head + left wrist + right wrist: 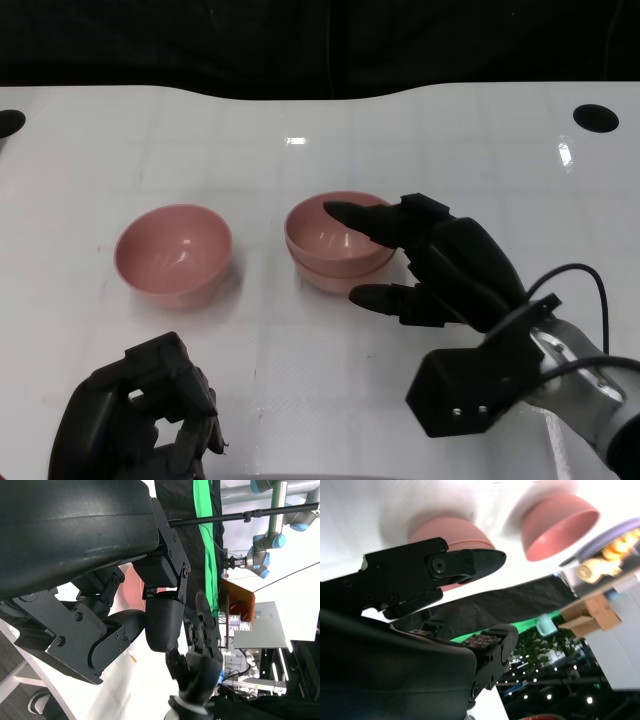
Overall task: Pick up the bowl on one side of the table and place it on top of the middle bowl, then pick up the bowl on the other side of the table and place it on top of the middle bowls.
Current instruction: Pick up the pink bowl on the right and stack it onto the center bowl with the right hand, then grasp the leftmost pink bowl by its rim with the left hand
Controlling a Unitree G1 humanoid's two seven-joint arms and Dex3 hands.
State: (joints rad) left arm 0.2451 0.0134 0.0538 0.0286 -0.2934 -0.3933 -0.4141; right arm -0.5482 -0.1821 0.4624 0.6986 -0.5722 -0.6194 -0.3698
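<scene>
In the head view two pink bowls sit nested as one stack (335,245) at the table's middle. A single pink bowl (173,252) stands upright to its left. My right hand (440,265) is at the stack's right side with its fingers spread; one finger reaches over the top bowl's rim and the thumb lies low in front. Nothing is held between them. In the right wrist view that finger crosses the stack (450,532), and the single bowl (560,527) shows beyond. My left hand (140,420) stays near the front edge, fingers curled in on nothing.
The white table (320,140) has a round black hole at the far right corner (596,117) and another at the far left (8,123). A black cable (580,275) loops over my right wrist. Dark cloth hangs behind the far edge.
</scene>
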